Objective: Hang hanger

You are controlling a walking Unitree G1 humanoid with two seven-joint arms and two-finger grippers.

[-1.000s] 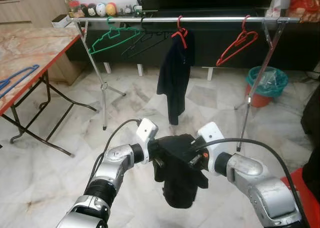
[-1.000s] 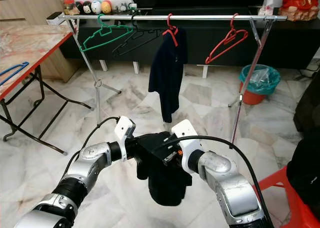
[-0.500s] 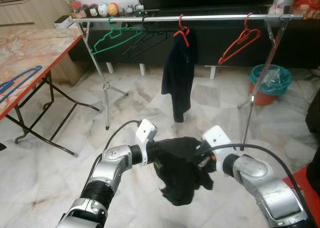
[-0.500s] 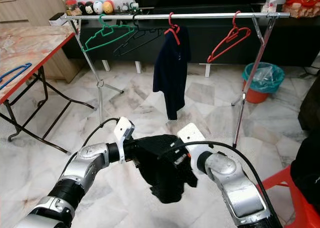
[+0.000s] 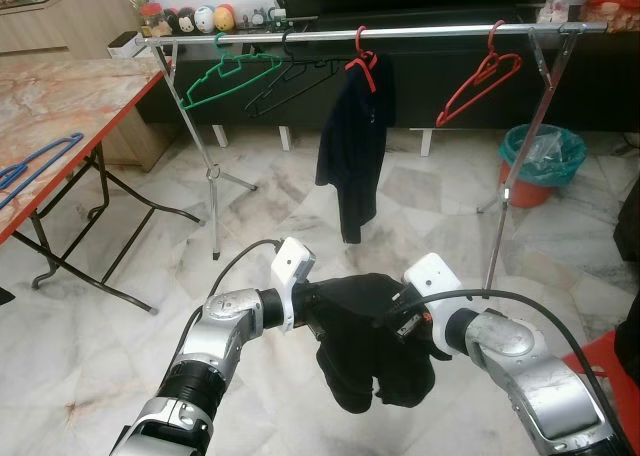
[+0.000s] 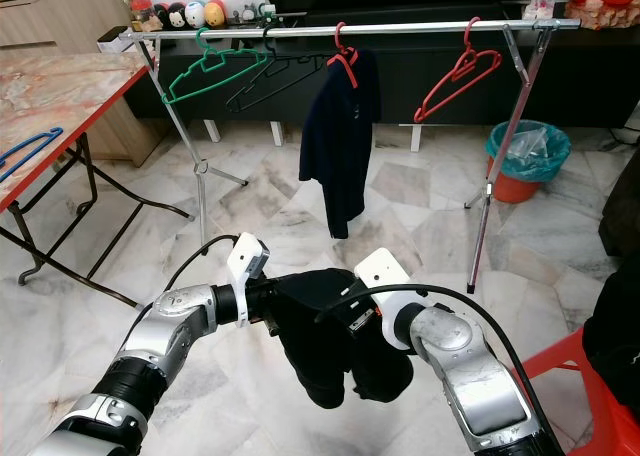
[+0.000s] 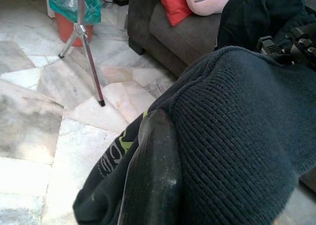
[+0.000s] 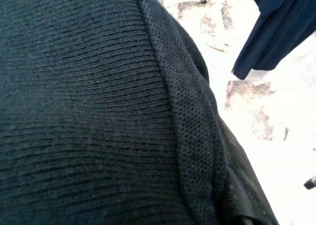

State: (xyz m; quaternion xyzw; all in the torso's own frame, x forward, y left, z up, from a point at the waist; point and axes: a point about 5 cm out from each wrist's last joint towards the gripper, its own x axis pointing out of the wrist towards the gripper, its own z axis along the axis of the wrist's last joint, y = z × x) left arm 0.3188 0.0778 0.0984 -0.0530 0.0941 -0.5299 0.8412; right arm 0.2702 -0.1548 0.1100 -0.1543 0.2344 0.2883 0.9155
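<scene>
A blue hanger (image 5: pixel 35 166) lies on a marble-topped table (image 5: pixel 70 91) at the far left. Behind it a metal rail (image 5: pixel 370 34) spans the room on slanted legs, carrying, from the left, a green hanger (image 5: pixel 228 73), a black hanger (image 5: pixel 290 81), a red hanger (image 5: pixel 360 64) bearing a dark garment (image 5: pixel 352 146), and another red hanger, bare (image 5: pixel 478 79). Small figurines (image 5: pixel 190 19) line the shelf behind the rail's left end, and a red bin (image 5: pixel 538 166) with a green liner stands by the rail's right leg.

In the foreground the left gripper (image 5: pixel 318 314) and the right gripper (image 5: pixel 400 326) meet over the marble floor (image 5: pixel 120 376), both at a dark knit sweater (image 5: pixel 365 346) that is bunched between them and droops below in two lobes. Whether a hanger sits inside the sweater cannot be told. The left wrist view shows one black finger (image 7: pixel 153 180) lying on top of the ribbed cloth, with a yellow-green print on an inner fold; whether that gripper is clamped cannot be made out. The right wrist view is pressed against the knit, so that gripper's fingers cannot be judged either. A grey sofa (image 7: pixel 187 32) with a red cushion (image 7: pixel 173 3) stands beyond the sweater in the left wrist view.
</scene>
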